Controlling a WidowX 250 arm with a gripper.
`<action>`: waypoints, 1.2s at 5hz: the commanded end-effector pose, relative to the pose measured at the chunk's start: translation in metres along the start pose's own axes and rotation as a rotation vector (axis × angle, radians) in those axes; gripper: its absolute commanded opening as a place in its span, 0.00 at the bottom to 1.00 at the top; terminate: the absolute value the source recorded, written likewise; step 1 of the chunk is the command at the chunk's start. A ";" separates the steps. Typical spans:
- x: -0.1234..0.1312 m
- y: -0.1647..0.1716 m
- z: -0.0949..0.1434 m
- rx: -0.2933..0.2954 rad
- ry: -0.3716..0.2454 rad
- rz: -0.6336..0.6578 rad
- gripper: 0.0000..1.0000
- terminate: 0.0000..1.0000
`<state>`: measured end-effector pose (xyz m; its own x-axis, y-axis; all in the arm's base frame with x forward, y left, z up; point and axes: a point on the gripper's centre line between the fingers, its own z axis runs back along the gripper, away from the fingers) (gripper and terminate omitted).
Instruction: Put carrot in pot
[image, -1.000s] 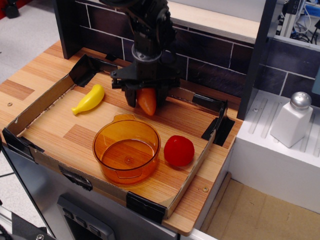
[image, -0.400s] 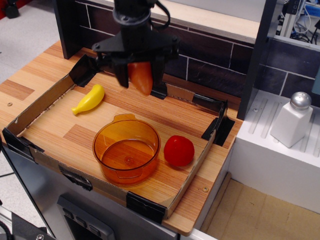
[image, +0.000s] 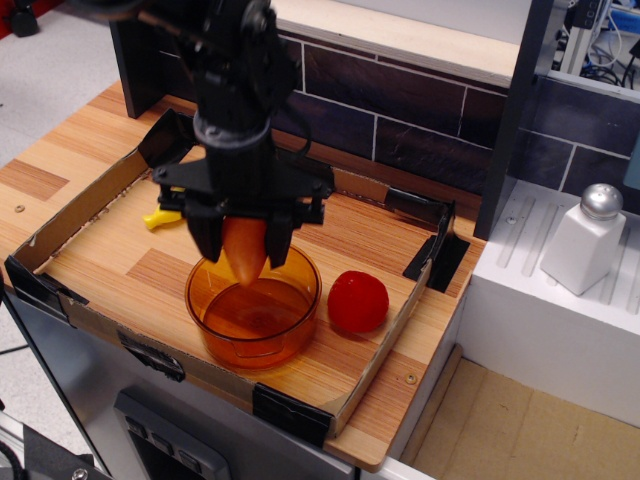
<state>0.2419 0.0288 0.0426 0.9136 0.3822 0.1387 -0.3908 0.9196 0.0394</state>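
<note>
My gripper (image: 243, 248) is shut on the orange toy carrot (image: 244, 252), which hangs tip down between the black fingers (image: 209, 236). The carrot's tip is right above the middle of the translucent amber pot (image: 254, 312), over its opening. The pot stands on the wooden board inside the cardboard tray (image: 60, 232), near the tray's front edge. The gripper hides the pot's tab handle.
A yellow toy banana (image: 157, 216) lies behind the gripper at the left, mostly hidden. A red toy tomato (image: 358, 300) sits just right of the pot. A dark tiled wall (image: 400, 115) rises behind. A white salt shaker (image: 585, 240) stands at the right.
The gripper has carried the carrot forward, left and up, from low near the back wall to just over the pot. It now covers most of the banana.
</note>
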 end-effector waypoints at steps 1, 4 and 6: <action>0.002 0.006 0.028 -0.068 -0.056 -0.008 1.00 0.00; 0.029 0.018 0.112 -0.141 -0.140 0.211 1.00 0.00; 0.051 0.029 0.135 -0.150 -0.136 0.311 1.00 0.00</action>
<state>0.2589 0.0560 0.1709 0.7334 0.6416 0.2248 -0.6236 0.7666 -0.1535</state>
